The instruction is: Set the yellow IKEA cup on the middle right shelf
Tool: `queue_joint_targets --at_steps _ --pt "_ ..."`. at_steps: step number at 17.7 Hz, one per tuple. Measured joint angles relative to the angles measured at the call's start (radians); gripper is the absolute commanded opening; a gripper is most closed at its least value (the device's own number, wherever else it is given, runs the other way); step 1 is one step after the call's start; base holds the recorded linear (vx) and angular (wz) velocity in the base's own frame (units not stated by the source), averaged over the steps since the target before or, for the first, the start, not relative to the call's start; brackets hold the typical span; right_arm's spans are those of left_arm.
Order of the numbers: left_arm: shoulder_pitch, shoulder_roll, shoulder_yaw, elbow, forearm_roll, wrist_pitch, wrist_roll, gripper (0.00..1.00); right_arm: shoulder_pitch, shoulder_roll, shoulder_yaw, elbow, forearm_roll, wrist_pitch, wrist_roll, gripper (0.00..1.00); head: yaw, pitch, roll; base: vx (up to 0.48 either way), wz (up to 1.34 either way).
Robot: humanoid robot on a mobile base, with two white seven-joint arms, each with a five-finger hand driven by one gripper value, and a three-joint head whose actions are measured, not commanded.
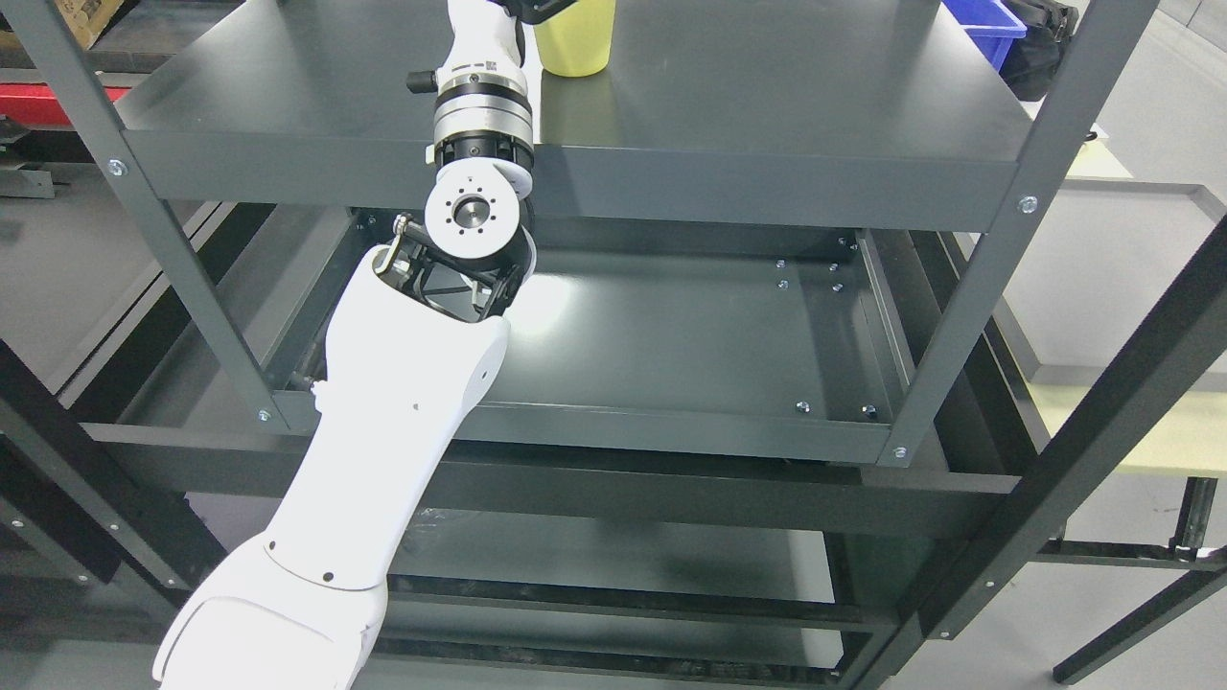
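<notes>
Hand grip unclear, cropped at top edge; yellow plastic cup (pixel 574 40) just right of it stands on grey metal shelf (pixel 767 105), release maybe left.

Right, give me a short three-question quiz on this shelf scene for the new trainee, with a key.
1. True or false: the yellow cup stands on the lowest shelf.
2. Which arm reaches up toward the cup? A) left arm B) right arm C) both
3. Fill in: the bin at the top right corner, behind the dark shelf, is ____ in colour.

Key: 1. False, it sits on the upper shelf in view. 2. A, it enters from the lower left; its hand is cut off by the top edge. 3. Blue, see the blue bin.
</notes>
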Motion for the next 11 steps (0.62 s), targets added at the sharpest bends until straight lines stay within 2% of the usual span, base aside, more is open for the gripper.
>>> queue_joint_targets --at_steps 11 --pt "-0.011 0.000 -0.001 -0.039 -0.003 0.000 0.003 0.99 0.000 0.000 0.000 0.000 0.000 0.000 0.000 0.99 0.0000 0.000 0.000 -0.036 -0.02"
